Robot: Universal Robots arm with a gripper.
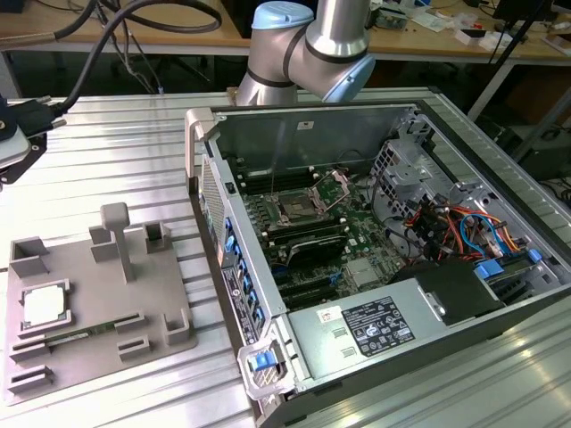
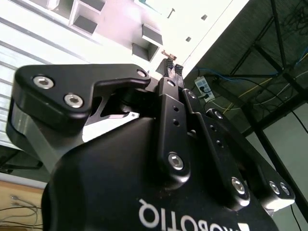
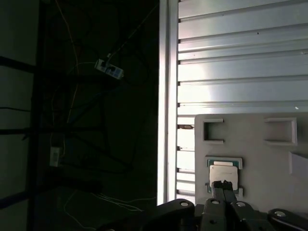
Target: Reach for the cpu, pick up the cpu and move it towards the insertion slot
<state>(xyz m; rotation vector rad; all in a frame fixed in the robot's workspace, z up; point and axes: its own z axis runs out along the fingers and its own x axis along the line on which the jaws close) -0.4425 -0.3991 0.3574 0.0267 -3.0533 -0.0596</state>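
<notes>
The cpu (image 1: 44,306), a pale silvery square chip, lies flat in a recess of the grey fixture plate (image 1: 94,294) at the exterior view's left. In the first wrist view the cpu (image 3: 224,171) sits on the same plate (image 3: 260,159), far below my gripper (image 3: 224,185), whose fingertips stand together with nothing between them. The second wrist view shows the black gripper (image 2: 173,68) with its tips closed. The insertion slot (image 1: 293,212), a dark socket with a shiny frame and a raised lever, lies on the motherboard inside the open computer case (image 1: 207,134).
The plate carries grey upright posts (image 1: 117,234) and brackets, and a thin green memory stick (image 1: 80,333) lies near the cpu. The ribbed metal table (image 1: 107,160) stretches around it. The arm's wrist end and black cables (image 1: 16,143) hang at the exterior view's left edge.
</notes>
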